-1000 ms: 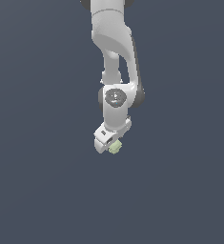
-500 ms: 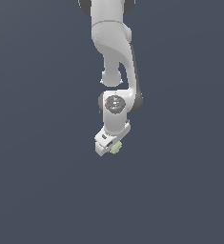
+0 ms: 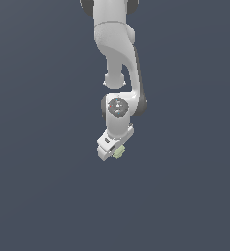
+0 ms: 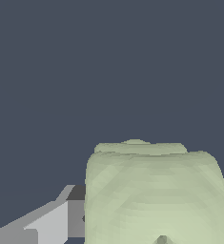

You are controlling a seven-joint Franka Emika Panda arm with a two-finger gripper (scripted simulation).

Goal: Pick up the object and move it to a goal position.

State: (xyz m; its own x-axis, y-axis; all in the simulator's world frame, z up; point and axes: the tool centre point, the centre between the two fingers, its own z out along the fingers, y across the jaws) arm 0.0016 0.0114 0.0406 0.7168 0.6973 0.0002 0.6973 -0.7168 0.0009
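Note:
The object (image 3: 118,152) is a small pale yellow-green lumpy blob. It sits between the fingers of my white gripper (image 3: 112,151) at the end of the arm, in the middle of the exterior view. The gripper is shut on it but it still rests on the surface. In the wrist view the object (image 4: 154,195) fills much of the picture, close to the camera, with one grey finger (image 4: 51,221) showing beside it. The other finger is mostly hidden behind the object.
The white arm (image 3: 117,63) reaches down from the top of the exterior view. Around it there is only a plain dark grey-blue background in both views.
The arm has moved downward and the gripper has sunk slightly to the object. The gripper has newly closed on the object.

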